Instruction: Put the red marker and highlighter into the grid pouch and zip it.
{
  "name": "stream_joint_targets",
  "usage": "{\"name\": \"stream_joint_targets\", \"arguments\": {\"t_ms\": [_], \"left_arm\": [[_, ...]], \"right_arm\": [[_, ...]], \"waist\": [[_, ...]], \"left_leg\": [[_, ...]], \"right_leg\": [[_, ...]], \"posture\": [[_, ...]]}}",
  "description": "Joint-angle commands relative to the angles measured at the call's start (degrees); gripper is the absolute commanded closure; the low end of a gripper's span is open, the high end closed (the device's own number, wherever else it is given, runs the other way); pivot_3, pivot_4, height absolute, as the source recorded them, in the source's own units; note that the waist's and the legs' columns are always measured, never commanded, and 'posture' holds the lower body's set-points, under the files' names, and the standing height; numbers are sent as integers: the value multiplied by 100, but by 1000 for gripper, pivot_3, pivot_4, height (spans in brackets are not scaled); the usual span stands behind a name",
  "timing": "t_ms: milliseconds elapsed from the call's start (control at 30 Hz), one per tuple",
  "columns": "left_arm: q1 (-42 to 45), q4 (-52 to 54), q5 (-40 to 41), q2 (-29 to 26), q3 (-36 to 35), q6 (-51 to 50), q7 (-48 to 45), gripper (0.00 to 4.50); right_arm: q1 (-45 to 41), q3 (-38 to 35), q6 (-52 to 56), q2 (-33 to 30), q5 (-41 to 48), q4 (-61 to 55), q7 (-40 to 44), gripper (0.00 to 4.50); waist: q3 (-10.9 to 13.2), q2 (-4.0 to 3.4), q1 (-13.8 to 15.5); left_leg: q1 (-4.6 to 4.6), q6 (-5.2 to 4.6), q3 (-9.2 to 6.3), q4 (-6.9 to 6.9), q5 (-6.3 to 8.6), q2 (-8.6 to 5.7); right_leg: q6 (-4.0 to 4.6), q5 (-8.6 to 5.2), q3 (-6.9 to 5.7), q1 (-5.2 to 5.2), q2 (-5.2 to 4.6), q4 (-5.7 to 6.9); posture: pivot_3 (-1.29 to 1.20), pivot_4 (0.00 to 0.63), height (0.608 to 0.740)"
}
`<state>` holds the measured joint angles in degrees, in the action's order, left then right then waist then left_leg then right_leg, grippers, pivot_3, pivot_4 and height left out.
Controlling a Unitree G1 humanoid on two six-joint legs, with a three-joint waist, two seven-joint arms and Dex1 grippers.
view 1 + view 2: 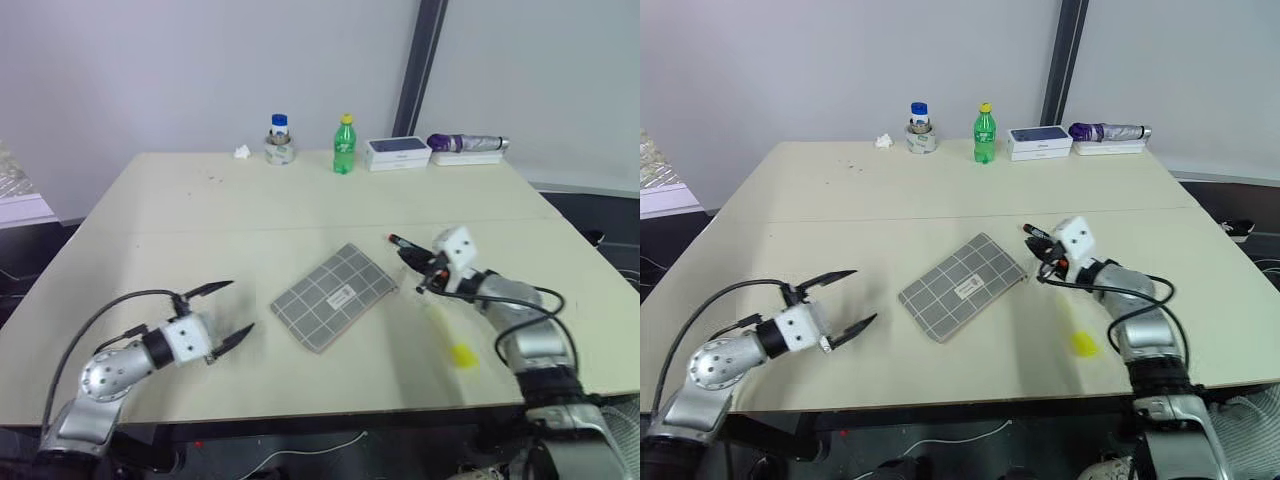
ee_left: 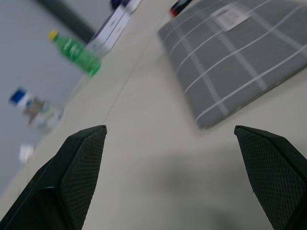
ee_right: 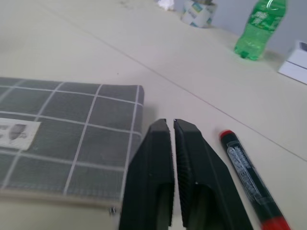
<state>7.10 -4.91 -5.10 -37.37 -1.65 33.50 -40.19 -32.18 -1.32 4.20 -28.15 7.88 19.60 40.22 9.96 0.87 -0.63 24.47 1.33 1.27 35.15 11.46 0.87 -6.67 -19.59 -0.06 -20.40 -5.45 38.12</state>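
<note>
Nearest to the front edge of the desk (image 1: 150, 200), the left gripper (image 1: 228, 312) hovered low with its jaws spread wide and nothing between them. It pointed toward the grid pouch (image 1: 334, 296), probably so that it could hold the pouch while the other arm worked. The highlighter (image 1: 462, 354) lay on the right side, also close to the front edge and apart from the pouch. It looked only like a yellow smear, so I could not tell which end had the cap.

A little farther, the grid pouch lay flat in the middle of the desk, turned diagonally, with its white label (image 1: 341, 296) facing up. I could not make out whether the zipper was open or closed.

Just beside the far right corner of the pouch was the right gripper (image 3: 171, 125), its jaws pressed together and pinching nothing. The red marker (image 3: 249, 181) lay on the desk right next to these jaws, not between them, so I judged the grasp was not made. In the head views the gripper covered a part of the marker.

At the far edge stood a green bottle (image 1: 344, 146), a small jar with a blue lid (image 1: 279, 140), a white box (image 1: 397, 152) and a folded purple umbrella (image 1: 465, 143), all well apart from the work.
</note>
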Motion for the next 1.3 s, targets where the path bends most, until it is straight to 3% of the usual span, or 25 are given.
{"name": "stream_joint_targets", "arguments": {"t_ms": [33,433,733,1000,1100,1300], "left_arm": [[288,-250,-755,-22,377,694,325,0],[1096,-767,-2091,193,1405,1103,968,0],[1403,-1040,-2112,332,1900,1243,994,0],[1449,-1083,-1680,322,1931,1057,761,0],[1632,-1361,-1803,480,2067,975,777,828],[1745,-1620,-1867,682,2170,845,903,3902]], "right_arm": [[-468,228,-235,147,-542,517,-568,4450],[-867,792,-633,391,-1210,1563,-791,4450],[-862,753,-573,469,-1217,1545,-795,4450],[-880,753,-556,462,-1240,1559,-826,4450],[-884,771,-574,461,-1254,1566,-819,4500],[-883,775,-563,471,-1249,1498,-799,4500]], "waist": [[1,-1,-5],[1,-3,-10],[0,-4,-9],[0,-4,-12],[0,-4,8],[-9,-20,10]], "left_leg": [[0,0,0,-1,0,0],[3,0,7,0,0,-1],[2,0,6,1,-1,-1],[1,0,6,0,-1,0],[1,0,6,4,-1,-2],[-1,1,4,6,-1,-3]], "right_leg": [[0,0,0,-2,0,1],[-1,0,0,-4,0,4],[-1,0,0,-2,1,5],[-1,0,0,-3,1,6],[-1,0,-2,1,1,6],[-1,1,-2,4,2,8]], "posture": [[0,150,740],[0,150,740],[0,150,740],[0,150,740],[0,150,740],[0,150,740]]}}
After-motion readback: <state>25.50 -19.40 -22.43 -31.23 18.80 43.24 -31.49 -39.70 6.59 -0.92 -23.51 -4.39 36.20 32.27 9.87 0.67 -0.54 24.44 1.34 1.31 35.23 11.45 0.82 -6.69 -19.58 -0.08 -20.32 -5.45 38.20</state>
